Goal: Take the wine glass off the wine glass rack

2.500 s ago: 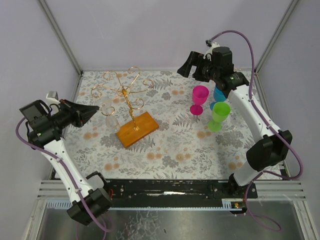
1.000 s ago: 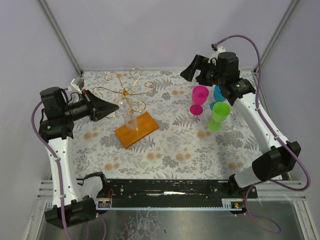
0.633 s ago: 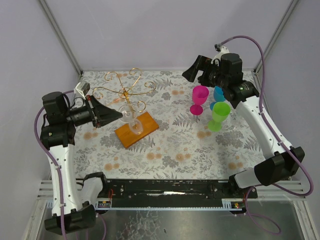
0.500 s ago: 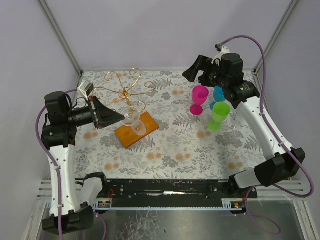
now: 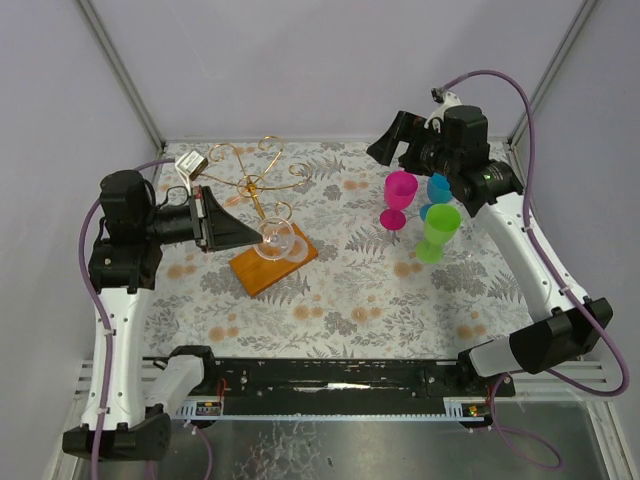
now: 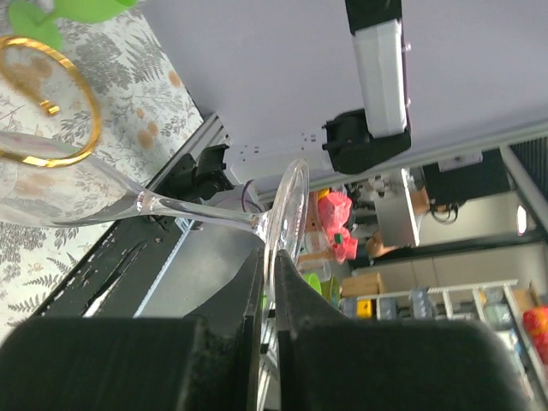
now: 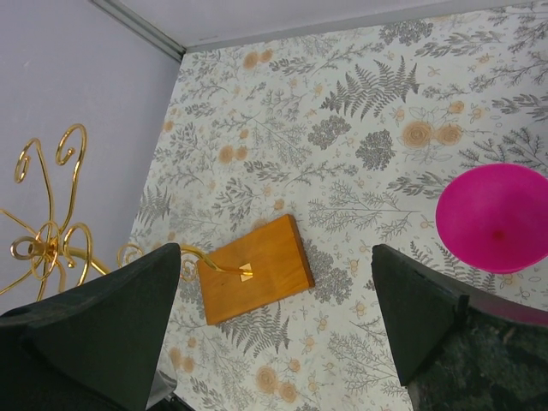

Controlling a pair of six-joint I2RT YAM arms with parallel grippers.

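The wine glass rack [image 5: 256, 186] is a gold wire tree on an orange-brown wooden base [image 5: 262, 266]; the base [image 7: 255, 268] and wire arms [image 7: 47, 231] also show in the right wrist view. My left gripper [image 5: 256, 238] is shut on the foot of a clear wine glass [image 5: 276, 241], held upside down over the base. In the left wrist view the fingers [image 6: 257, 291] pinch the foot [image 6: 289, 210], and a gold loop [image 6: 79, 128] crosses the bowl; I cannot tell if they touch. My right gripper [image 5: 396, 142] is open and empty, high at the back right.
A pink glass [image 5: 399, 196], a blue glass [image 5: 438, 187] and a green glass [image 5: 438, 231] stand together at the right, under the right arm. The pink one [image 7: 495, 217] shows in the right wrist view. Grey walls close in the back and sides.
My left gripper has swung right from the table's left side, carrying the clear glass from beside the rack to over the wooden base and keeping it upside down. The right arm has barely moved.
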